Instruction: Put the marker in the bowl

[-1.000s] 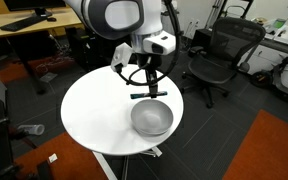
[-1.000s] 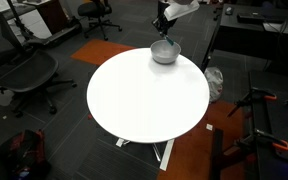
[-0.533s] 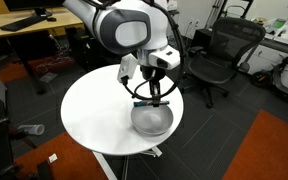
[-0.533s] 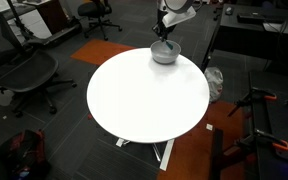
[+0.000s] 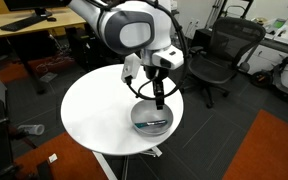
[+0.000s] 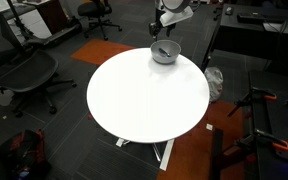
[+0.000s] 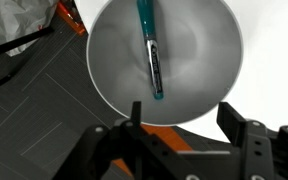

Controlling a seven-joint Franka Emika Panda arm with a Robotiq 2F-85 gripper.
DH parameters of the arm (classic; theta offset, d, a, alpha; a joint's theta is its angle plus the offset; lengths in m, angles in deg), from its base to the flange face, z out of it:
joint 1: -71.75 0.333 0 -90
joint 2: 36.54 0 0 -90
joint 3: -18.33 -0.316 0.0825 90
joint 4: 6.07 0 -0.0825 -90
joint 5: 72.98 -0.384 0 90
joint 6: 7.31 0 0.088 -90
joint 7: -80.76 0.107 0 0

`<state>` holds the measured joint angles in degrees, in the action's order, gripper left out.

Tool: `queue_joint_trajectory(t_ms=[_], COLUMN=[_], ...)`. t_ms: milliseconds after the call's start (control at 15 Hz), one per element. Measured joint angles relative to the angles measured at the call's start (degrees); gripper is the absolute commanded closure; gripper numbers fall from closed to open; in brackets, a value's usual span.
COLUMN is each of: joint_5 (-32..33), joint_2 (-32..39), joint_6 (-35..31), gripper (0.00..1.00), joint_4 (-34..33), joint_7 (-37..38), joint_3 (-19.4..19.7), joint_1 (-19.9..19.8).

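The round grey bowl stands near the edge of the white round table, seen in both exterior views. The marker, a thin dark stick with a teal-blue section, lies loose inside the bowl in the wrist view. It shows as a dark line in the bowl in an exterior view. My gripper hangs just above the bowl, open, with nothing between its fingers. In an exterior view the gripper sits directly over the bowl's hollow.
Black office chairs stand behind the table, and another chair is beside it. A wooden desk is at the back. Orange carpet lies on the dark floor. The bowl sits close to the table's rim.
The jaws have opened and the marker has dropped from them into the bowl. The gripper had lowered over the bowl shortly before.
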<state>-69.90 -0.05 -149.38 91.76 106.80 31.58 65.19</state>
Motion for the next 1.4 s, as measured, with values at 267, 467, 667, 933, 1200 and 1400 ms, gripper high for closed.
queue_joint_trajectory(t_ms=[267, 467, 667, 933, 1200, 1400], joint_5=[0.0, 0.0, 0.0, 0.0, 0.0, 0.0], joint_2=[-1.5, -3.6, -6.2, -9.9, -12.1, -12.2], joint_6=[-0.1, -0.1, -0.2, -0.5, -0.8, -1.0], gripper=[0.0, 0.0, 0.0, 0.0, 0.0, 0.0], joint_4=[-0.1, 0.4, 1.5, 3.9, 5.7, 6.0], joint_7=[-0.1, -0.1, -0.3, -1.3, -1.8, -1.8], joint_3=[0.0, -0.1, -0.3, -0.5, -0.5, -0.5], joint_1=[0.0, 0.0, 0.1, 0.3, 0.4, 0.4])
